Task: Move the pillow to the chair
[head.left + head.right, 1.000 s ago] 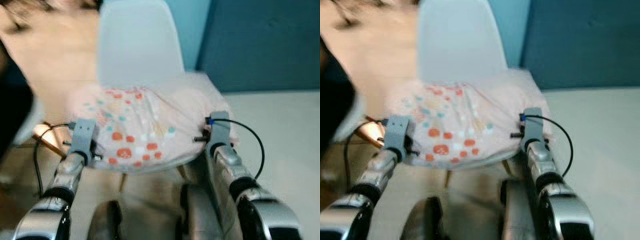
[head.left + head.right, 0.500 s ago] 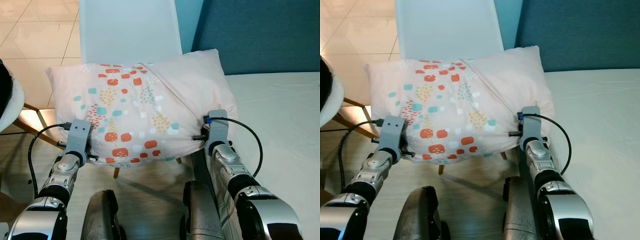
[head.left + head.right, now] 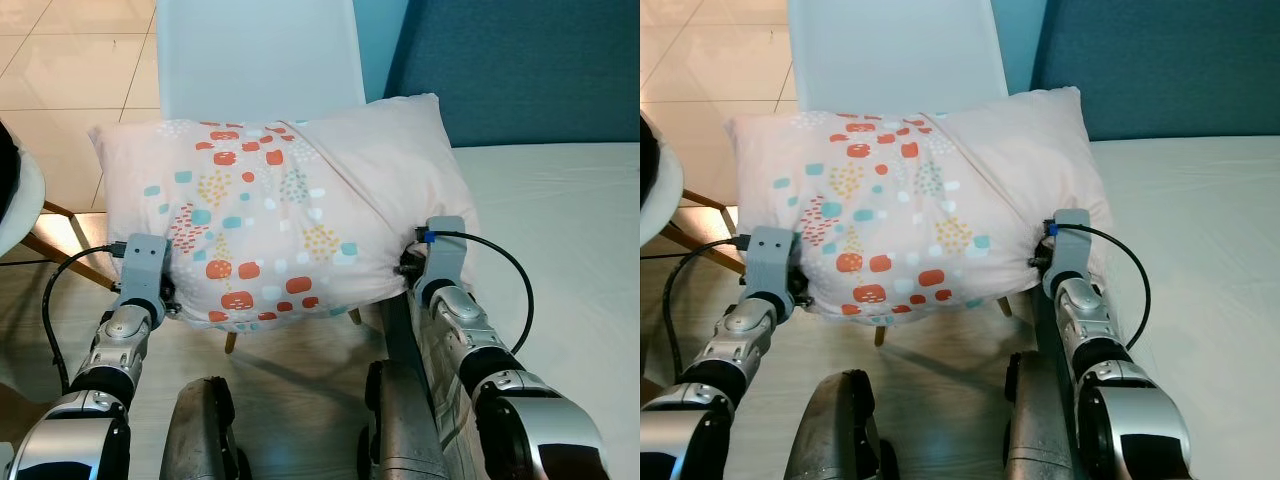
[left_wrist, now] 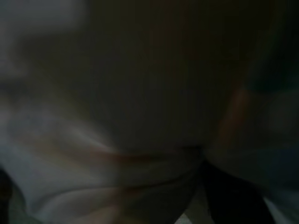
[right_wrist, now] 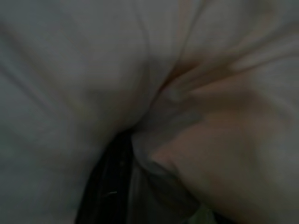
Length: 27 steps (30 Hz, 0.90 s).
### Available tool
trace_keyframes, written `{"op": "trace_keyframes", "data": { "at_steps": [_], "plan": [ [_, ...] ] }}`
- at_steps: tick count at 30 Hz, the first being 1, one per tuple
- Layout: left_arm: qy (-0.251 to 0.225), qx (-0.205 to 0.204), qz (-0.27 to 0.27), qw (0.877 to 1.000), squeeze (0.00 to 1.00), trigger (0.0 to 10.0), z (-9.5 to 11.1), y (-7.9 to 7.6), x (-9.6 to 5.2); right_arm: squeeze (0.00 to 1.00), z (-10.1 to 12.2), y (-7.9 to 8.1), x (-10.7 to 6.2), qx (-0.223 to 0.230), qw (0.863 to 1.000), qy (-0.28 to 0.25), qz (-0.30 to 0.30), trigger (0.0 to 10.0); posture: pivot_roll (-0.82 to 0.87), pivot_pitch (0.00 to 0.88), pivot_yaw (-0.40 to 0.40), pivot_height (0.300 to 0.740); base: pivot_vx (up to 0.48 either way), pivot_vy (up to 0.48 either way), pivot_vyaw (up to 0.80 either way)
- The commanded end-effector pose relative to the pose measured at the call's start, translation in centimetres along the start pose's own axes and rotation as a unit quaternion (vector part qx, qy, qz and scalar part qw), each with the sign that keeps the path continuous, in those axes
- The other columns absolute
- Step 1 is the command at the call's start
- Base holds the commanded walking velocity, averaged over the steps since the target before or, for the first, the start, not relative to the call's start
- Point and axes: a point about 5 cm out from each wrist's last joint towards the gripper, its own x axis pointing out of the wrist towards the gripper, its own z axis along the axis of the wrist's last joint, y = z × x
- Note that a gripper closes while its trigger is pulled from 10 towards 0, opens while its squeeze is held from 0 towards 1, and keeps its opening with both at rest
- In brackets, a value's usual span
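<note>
- Pale pink pillow [image 3: 280, 215], printed with orange and teal marks, rests between both arms on the white chair [image 3: 258, 55], covering its seat.
- Left gripper [image 3: 165, 300] is buried in the pillow's lower left edge; right gripper [image 3: 405, 268] is pushed into its lower right edge.
- Both grippers are pinched on the pillow.
- Wrist views: dim, creased fabric close against a black finger [image 5: 110, 186].
- Bed [image 3: 570, 230] with a blue headboard [image 3: 520, 65] lies just right of the chair.
</note>
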Motion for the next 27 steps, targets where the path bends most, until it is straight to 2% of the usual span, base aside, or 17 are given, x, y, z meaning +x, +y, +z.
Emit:
{"op": "trace_keyframes", "data": {
  "at_steps": [1, 8, 11, 12, 13, 17, 18, 19, 20, 22, 23, 25, 26, 27],
  "plan": [
    [0.005, -0.001, 0.012, 1.000, 1.00, 10.0, -0.6, 1.3, -0.5, 1.00, -1.0, -1.3, -0.5, -0.009, 1.000, 0.013, -0.026, 10.0, 0.02, 0.233, -0.062, 0.560, 0.000, 0.000, 0.00],
    [0.014, -0.024, 0.072, 0.997, 1.00, 10.0, -2.4, 5.1, -2.2, 1.00, -2.4, -5.1, -1.8, -0.023, 0.995, 0.025, -0.094, 10.0, 0.04, 0.179, -0.056, 0.560, 0.000, 0.000, 0.00],
    [0.022, -0.020, 0.101, 0.994, 1.00, 10.0, -3.0, 6.5, -2.9, 1.00, -3.5, -6.4, -2.5, -0.060, 0.988, 0.063, -0.128, 10.0, 0.04, 0.163, -0.053, 0.560, 0.000, 0.000, 0.00],
    [0.026, -0.016, 0.110, 0.993, 1.00, 10.0, -3.2, 6.9, -3.1, 0.06, -3.7, -6.8, -2.7, -0.061, 0.986, 0.069, -0.136, 10.0, 0.04, 0.158, -0.051, 0.560, 0.000, 0.000, 0.00],
    [0.032, -0.011, 0.120, 0.992, 1.00, 10.0, -3.4, 7.4, -3.3, 0.00, -4.1, -7.4, -3.0, -0.059, 0.984, 0.082, -0.149, 10.0, 0.04, 0.155, -0.049, 0.560, 0.000, 0.000, 0.00],
    [0.038, -0.008, 0.132, 0.991, 1.00, 10.0, -3.7, 8.1, -3.7, 0.00, -4.8, -8.4, -3.6, -0.052, 0.979, 0.101, -0.170, 10.0, 0.05, 0.145, -0.042, 0.560, 0.000, 0.000, 0.00],
    [0.036, -0.009, 0.134, 0.990, 0.00, 10.0, -3.6, 8.2, -3.7, 0.00, -4.9, -9.1, -3.9, -0.047, 0.976, 0.100, -0.185, 10.0, 0.05, 0.138, -0.034, 0.560, 0.000, 0.000, 0.00],
    [0.036, -0.009, 0.134, 0.990, 0.00, 10.0, -3.6, 8.2, -3.7, 0.00, -4.9, -9.1, -3.9, -0.047, 0.976, 0.100, -0.185, 10.0, 0.05, 0.138, -0.034, 0.560, 0.000, 0.000, 0.00],
    [0.027, -0.010, 0.141, 0.990, 0.00, 10.0, -3.3, 8.4, -3.7, 0.00, -4.6, -10.8, -4.5, -0.045, 0.966, 0.089, -0.236, 10.0, 0.05, 0.134, -0.032, 0.560, 0.000, 0.000, 0.00],
    [0.023, -0.010, 0.144, 0.989, 0.00, 10.0, -3.1, 8.5, -3.7, 0.00, -4.4, -11.3, -4.8, -0.044, 0.962, 0.084, -0.254, 10.0, 0.05, 0.134, -0.032, 0.560, 0.000, 0.000, 0.00],
    [0.000, -0.014, 0.154, 0.988, 0.00, 10.0, -2.2, 8.8, -3.7, 0.00, -3.2, -12.4, -5.0, -0.036, 0.953, 0.046, -0.298, 10.0, 0.04, 0.130, -0.023, 0.560, 0.000, 0.000, 0.00],
    [-0.037, -0.041, 0.167, 0.984, 0.00, 10.0, -0.7, 9.1, -3.4, 0.00, -1.2, -12.5, -4.7, -0.021, 0.950, -0.018, -0.311, 10.0, 0.04, 0.130, -0.023, 0.560, 0.000, 0.000, 0.00],
    [-0.055, -0.091, 0.171, 0.980, 0.00, 10.0, 0.1, 8.8, -3.1, 0.00, -0.3, -11.6, -4.1, 0.004, 0.958, -0.047, -0.281, 10.0, 0.04, 0.124, -0.020, 0.560, 0.000, 0.000, 0.00],
    [-0.073, -0.161, 0.169, 0.970, 0.00, 10.0, 1.0, 8.2, -2.7, 0.00, 0.7, -10.0, -3.3, 0.035, 0.970, -0.076, -0.226, 10.0, 0.03, 0.118, -0.018, 0.560, 0.000, 0.000, 0.00]
  ]
}}
